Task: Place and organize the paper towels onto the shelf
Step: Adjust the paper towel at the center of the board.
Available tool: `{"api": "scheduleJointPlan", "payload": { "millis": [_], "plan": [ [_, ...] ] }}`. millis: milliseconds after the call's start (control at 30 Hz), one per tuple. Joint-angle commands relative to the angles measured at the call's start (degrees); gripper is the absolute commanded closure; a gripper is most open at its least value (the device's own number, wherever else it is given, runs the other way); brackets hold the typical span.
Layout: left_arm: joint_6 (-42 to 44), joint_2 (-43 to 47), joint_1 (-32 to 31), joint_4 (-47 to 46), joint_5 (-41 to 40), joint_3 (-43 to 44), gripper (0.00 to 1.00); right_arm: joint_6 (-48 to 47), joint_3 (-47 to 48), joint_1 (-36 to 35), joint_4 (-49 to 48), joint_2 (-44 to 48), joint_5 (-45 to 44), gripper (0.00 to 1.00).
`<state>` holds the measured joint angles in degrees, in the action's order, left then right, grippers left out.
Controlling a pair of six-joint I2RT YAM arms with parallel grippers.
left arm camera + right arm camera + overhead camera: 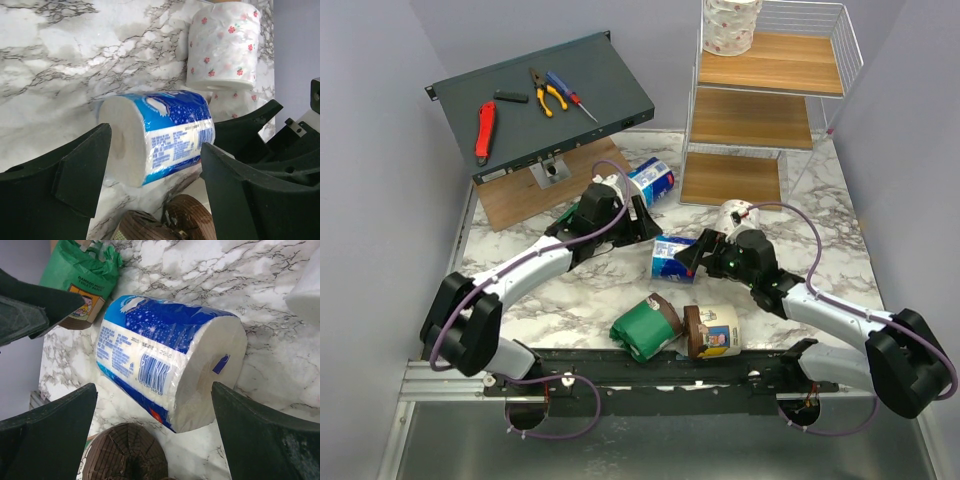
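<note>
A blue-and-white wrapped roll [670,258] lies on its side on the marble table between my two grippers. My left gripper [645,222] is open just above it; in its wrist view the roll [160,137] sits between the open fingers [156,145]. My right gripper [688,255] is open at the roll's right end, its fingers [154,390] straddling the roll [165,360]. A second blue roll [650,180] lies behind the left gripper. A speckled white roll [735,215] stands by the right arm. One speckled roll [730,25] stands on the top tier of the shelf [760,118].
A green roll [645,328] and a cream-and-brown roll [713,330] lie near the front edge. A dark grey slanted panel [610,80] with hand tools stands at the back left on a wooden board [515,205]. Grey walls close both sides.
</note>
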<state>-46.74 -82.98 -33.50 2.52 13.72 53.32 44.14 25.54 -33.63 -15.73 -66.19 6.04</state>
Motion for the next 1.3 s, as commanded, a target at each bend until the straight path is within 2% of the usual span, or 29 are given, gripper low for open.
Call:
{"api": "scheduleJointPlan", "payload": {
  "millis": [0,233,400,667,967,1267],
  "plan": [
    [2.2,8.4,0.0,3.7,-5.4,-3.3,0.24,1.0,-0.7,0.6,-2.9,-0.2,-0.8,0.0],
    [0.9,15.6,0.0,2.2,-5.8,-11.0,0.24,3.8,-2.4,0.8,-5.0,-2.0,-1.1,0.0],
    [-0.3,12.8,-0.1,0.7,-2.7,-11.8,0.24,3.8,-2.2,0.9,-6.0,-3.9,-0.6,0.0],
    [-1.4,7.9,-0.6,-2.3,0.6,-12.0,0.24,3.3,-3.3,0.9,-13.5,-5.7,2.0,0.03],
    [-1.1,4.8,-1.7,-2.3,1.9,-11.2,0.25,4.1,-5.0,0.9,-22.5,-8.1,7.2,0.17],
    [-0.9,6.6,-1.8,-2.2,1.3,-11.9,0.26,3.6,-6.6,1.0,-23.6,-5.3,7.2,0.43]
  ]
}}
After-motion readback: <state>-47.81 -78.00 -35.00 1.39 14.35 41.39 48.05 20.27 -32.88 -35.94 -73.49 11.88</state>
